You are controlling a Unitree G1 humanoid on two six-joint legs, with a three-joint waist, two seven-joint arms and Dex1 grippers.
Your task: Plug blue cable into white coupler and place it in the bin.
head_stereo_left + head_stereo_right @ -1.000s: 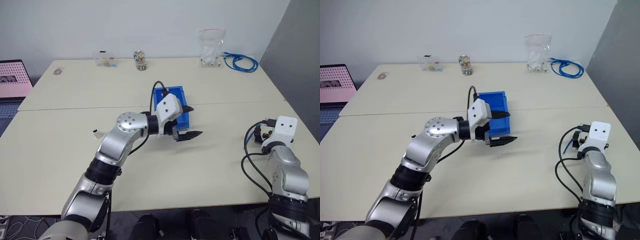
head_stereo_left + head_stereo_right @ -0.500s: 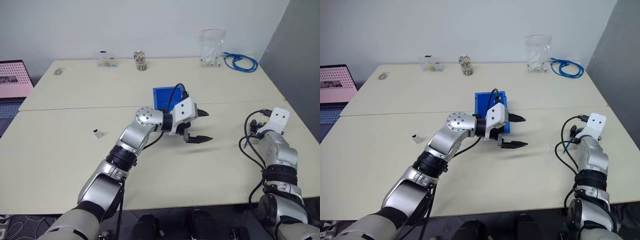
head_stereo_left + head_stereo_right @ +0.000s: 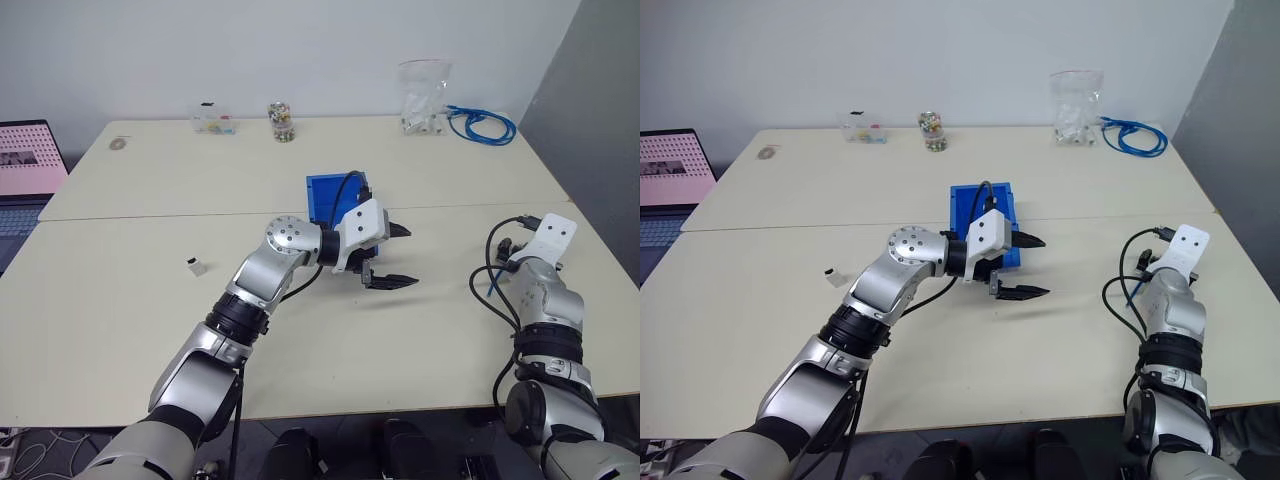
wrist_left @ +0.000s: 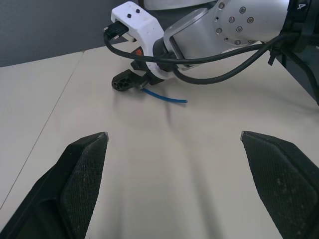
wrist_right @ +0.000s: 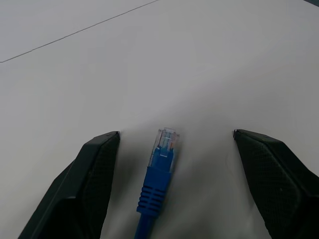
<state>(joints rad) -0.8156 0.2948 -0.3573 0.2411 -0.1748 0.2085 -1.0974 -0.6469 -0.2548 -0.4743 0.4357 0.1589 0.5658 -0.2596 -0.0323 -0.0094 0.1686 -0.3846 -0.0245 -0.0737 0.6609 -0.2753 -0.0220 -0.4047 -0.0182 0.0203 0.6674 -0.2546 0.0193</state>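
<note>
The short blue cable lies on the table at the right, its clear plug pointing away from me. My right gripper is open, with its fingers on either side of the plug and not closed on it. The left wrist view shows the same cable sticking out from under that hand. My left gripper hovers open and empty over mid-table, just right of the blue bin. The tiny white coupler lies alone far to the left.
A coiled blue cable bundle, a clear bag of white parts, a small jar and a clear box line the far edge. A laptop sits at the left. The table's right edge runs close to my right arm.
My right hand has moved forward over the cable's plug end. My left arm has swung its elbow in, still covering part of the bin, with its gripper a little further right and still open.
</note>
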